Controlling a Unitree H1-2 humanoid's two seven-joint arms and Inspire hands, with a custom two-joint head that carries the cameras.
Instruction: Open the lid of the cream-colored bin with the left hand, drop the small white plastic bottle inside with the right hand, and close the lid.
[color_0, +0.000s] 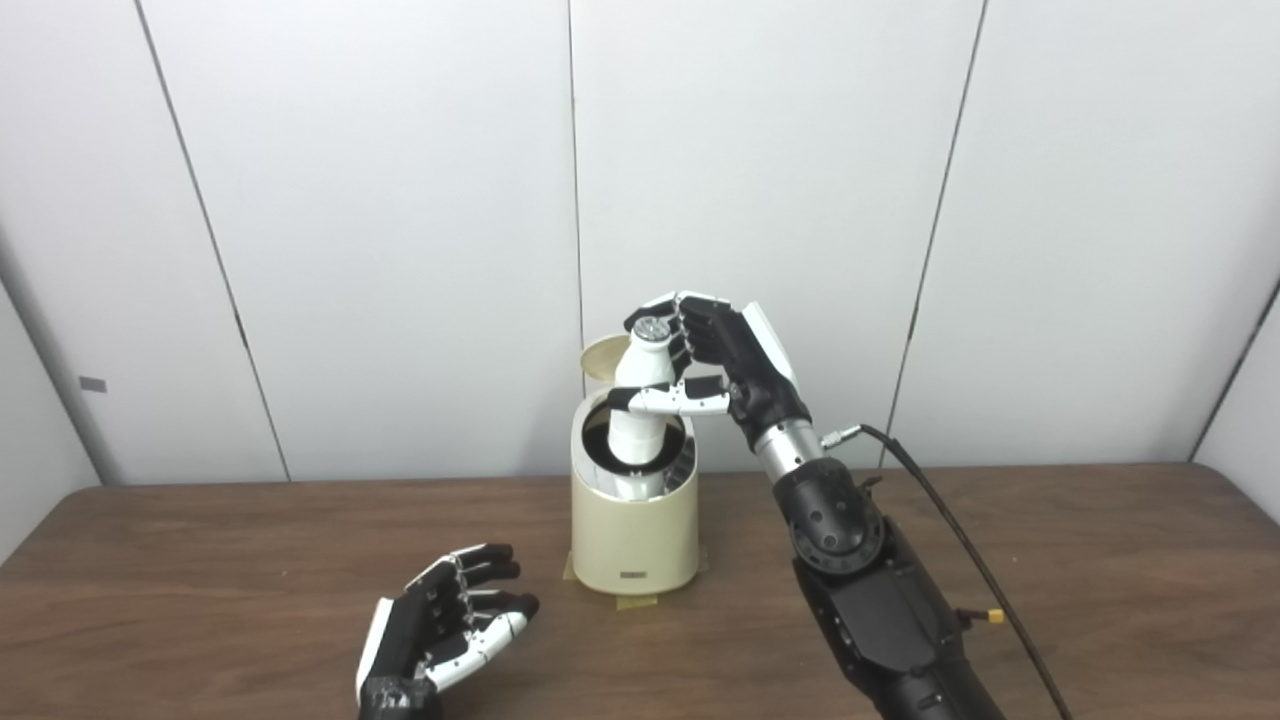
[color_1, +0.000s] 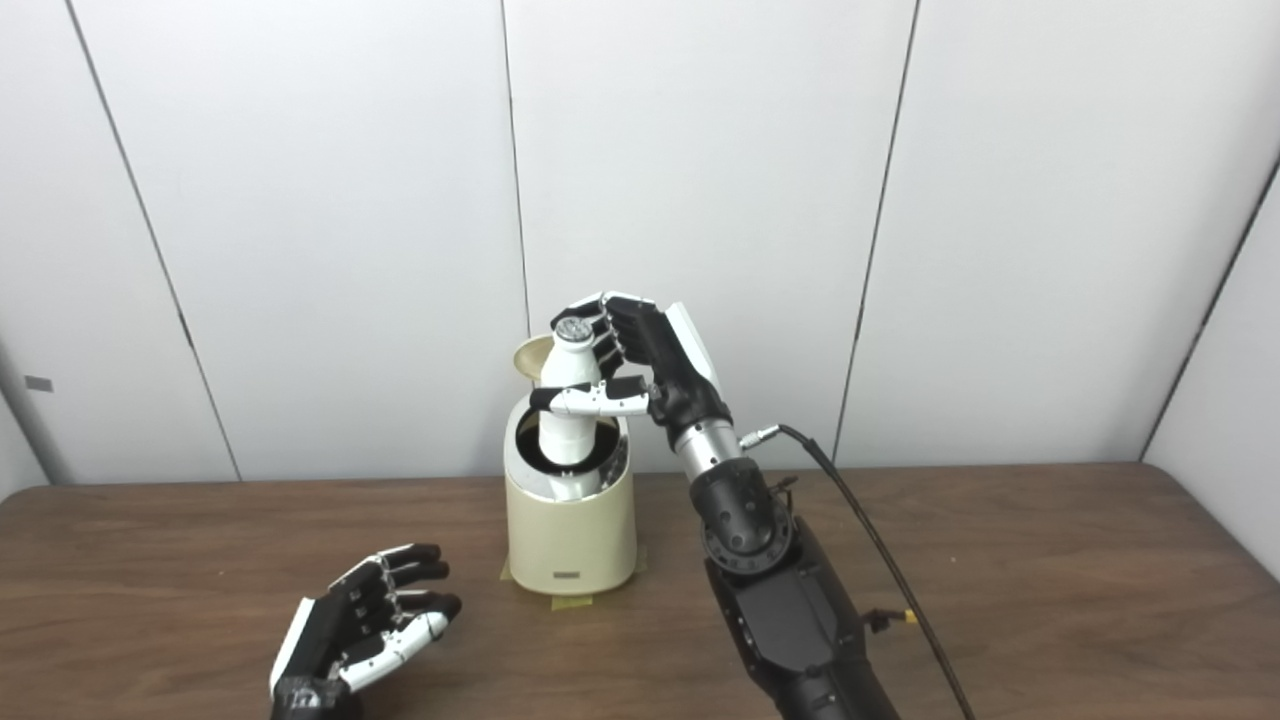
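Nearest me, my left hand rests empty, fingers apart, on the brown wooden table. Farther, my right hand grips the small white plastic bottle, lowered upright into the cream-colored bin, lid tipped back.

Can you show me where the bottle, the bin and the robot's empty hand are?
bottle (color_0: 640, 372): left eye view, on its white shoulder.
bin (color_0: 634, 540): left eye view, on its cream front wall.
left hand (color_1: 360, 620): right eye view, on the open palm.
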